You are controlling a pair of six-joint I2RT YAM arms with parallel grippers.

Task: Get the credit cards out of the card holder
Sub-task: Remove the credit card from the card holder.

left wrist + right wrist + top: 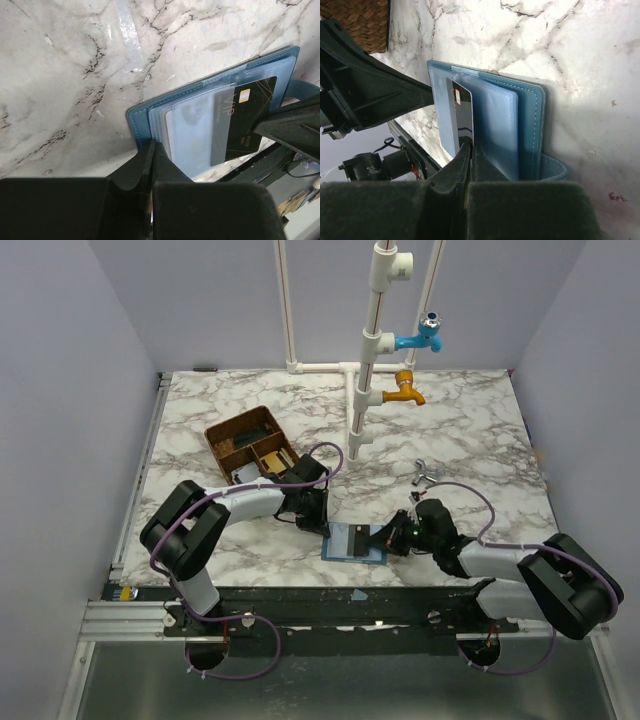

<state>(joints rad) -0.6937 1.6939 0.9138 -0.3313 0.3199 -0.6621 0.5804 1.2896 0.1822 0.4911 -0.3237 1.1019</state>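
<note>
The blue card holder [352,541] lies open on the marble near the table's front edge. In the left wrist view its blue edge [139,119] frames clear pockets holding a pale card [192,135] and a black VIP card [245,120] that sticks partly out. My left gripper [153,146] is shut on the holder's left edge, and shows in the top view [325,525]. My right gripper [471,146] is shut on the end of the black card [462,112], over the holder's right half, and shows in the top view [392,538].
A brown divided tray [250,440] stands behind the left arm. A white pipe stand [362,390] with a blue tap [425,337] and an orange tap [405,390] rises at the back. A small metal piece [425,475] lies right of centre.
</note>
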